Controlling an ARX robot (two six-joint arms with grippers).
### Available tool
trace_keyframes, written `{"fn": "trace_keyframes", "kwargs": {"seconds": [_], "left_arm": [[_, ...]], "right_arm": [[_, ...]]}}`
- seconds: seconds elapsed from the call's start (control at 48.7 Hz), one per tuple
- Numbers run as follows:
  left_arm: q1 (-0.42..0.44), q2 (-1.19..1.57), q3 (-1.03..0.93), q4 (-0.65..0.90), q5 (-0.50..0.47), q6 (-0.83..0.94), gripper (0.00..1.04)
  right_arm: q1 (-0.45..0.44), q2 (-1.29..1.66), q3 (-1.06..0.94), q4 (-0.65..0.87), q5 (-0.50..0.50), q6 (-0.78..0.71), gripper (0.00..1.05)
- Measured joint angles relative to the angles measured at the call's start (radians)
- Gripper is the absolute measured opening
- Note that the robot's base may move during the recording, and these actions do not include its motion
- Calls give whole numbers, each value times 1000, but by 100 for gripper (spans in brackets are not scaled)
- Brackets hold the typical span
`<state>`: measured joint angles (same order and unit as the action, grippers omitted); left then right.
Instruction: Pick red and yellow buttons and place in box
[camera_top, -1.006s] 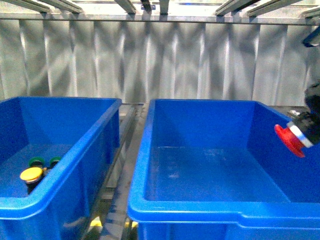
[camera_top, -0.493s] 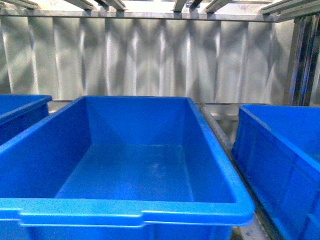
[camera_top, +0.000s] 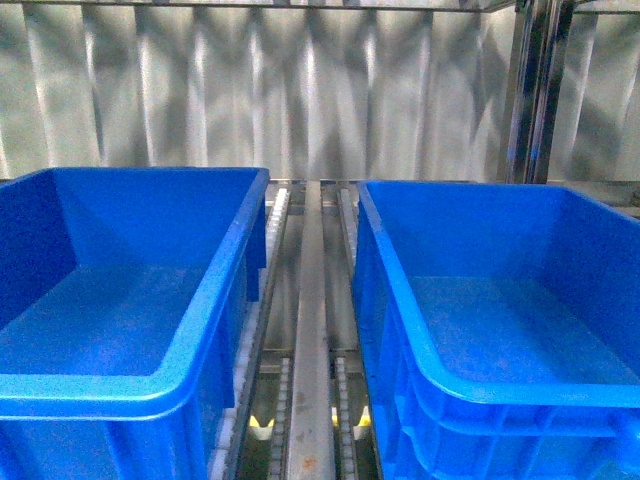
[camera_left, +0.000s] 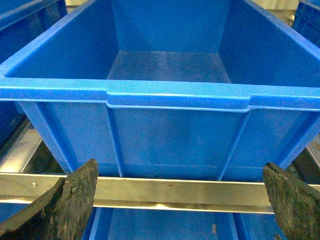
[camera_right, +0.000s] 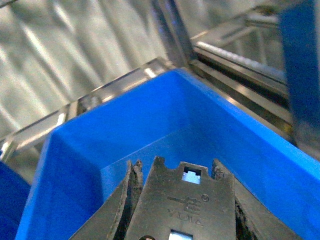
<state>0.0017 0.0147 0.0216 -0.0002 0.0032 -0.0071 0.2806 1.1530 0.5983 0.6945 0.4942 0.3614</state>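
Fingers (camera_left: 70, 205) of the left gripper (camera_left: 180, 167) are spread wide. A blue box (camera_left: 175, 145) is seen straight ahead of the tips, ribbed outer wall facing them, w/ a steel rail (camera_left: 175, 190) btwn tips and wall. The right gripper (camera_right: 182, 172) is clamped on a dark switch body (camera_right: 185, 210); cap colour cannot be told. Beyond its tips, the inner corner of a blue bin (camera_right: 125, 145) is seen. Whether both are the same box cannot be told.
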Motion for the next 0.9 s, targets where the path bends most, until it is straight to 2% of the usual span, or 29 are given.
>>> {"fn": "trace_keyframes", "kwargs": {"seconds": [0.205,0.411,0.554,0.801,0.842,0.903], "left_arm": [[0,0,0,0,-2,0,97],[0,0,0,0,-3,0,97],[0,0,0,0,-4,0,97],[0,0,0,0,-3,0,97],[0,0,0,0,-3,0,97],[0,0,0,0,-3,0,97]], "right_arm": [[-37,178,242,-155,-143,-166,31],[-76,407,419,-268,-209,-281,31],[-109,582,561,-391,-272,-288,31],[-132,832,784,-549,-283,-308,31],[-136,871,814,-573,-282,-317,35],[-140,912,838,-576,-276,-330,47]]}}
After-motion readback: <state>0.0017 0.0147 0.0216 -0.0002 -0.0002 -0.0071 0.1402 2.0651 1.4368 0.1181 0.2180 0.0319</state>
